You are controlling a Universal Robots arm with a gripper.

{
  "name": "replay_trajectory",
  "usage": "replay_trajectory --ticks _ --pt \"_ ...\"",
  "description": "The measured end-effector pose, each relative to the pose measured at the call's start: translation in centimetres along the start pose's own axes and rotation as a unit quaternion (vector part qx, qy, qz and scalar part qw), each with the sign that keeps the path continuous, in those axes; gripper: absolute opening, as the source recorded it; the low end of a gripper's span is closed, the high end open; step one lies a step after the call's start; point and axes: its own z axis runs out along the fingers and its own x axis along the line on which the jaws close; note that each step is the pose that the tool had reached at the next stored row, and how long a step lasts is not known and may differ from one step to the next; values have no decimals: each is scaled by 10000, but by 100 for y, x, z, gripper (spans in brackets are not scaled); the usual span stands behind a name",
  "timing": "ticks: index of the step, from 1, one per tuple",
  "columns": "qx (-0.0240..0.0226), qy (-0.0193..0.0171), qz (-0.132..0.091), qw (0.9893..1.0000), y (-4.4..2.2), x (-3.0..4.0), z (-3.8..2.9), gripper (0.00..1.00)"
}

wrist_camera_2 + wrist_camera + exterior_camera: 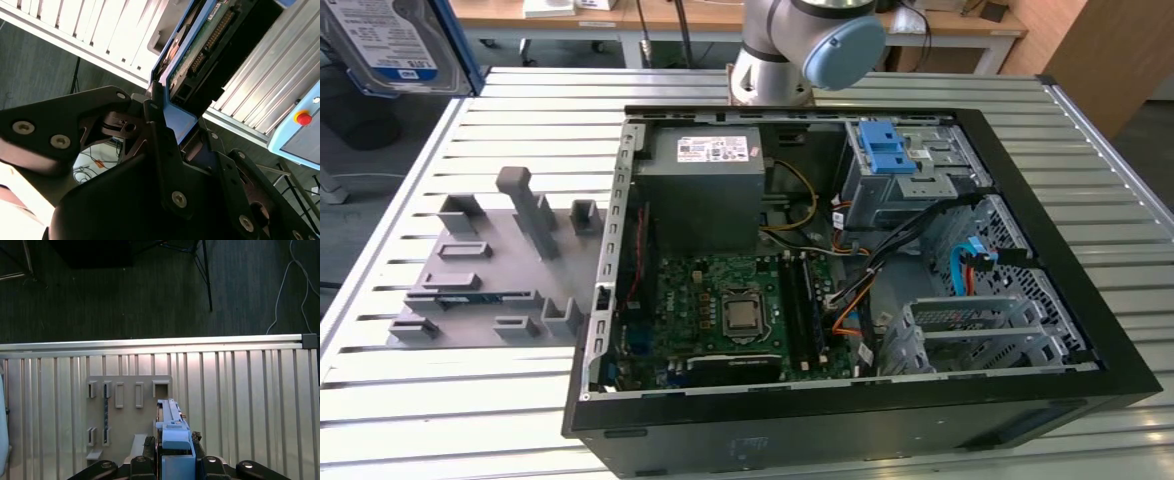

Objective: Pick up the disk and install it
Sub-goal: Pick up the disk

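Clamped claw on disk, pinching blue rail frame. Held aloft past table corner, exterior view's left, well apart from open computer case. Finished pick-up; left install undone.

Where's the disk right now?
The disk is clamped in the gripper, at the exterior view's upper left corner, beyond the grey rack, outside the computer case.

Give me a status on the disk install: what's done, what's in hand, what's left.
Done: the disk is picked up and clear of the grey holder. In hand: the gripper is clamped on its blue-framed end and holds it in the air, at the exterior view's upper left. Left: the install itself, since the disk is not yet in the open computer case.
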Motion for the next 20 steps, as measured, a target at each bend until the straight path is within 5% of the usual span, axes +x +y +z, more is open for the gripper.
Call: replay_trajectory --ticks 20 --pt "0 0 0 10000 -185 -9 -4 37"
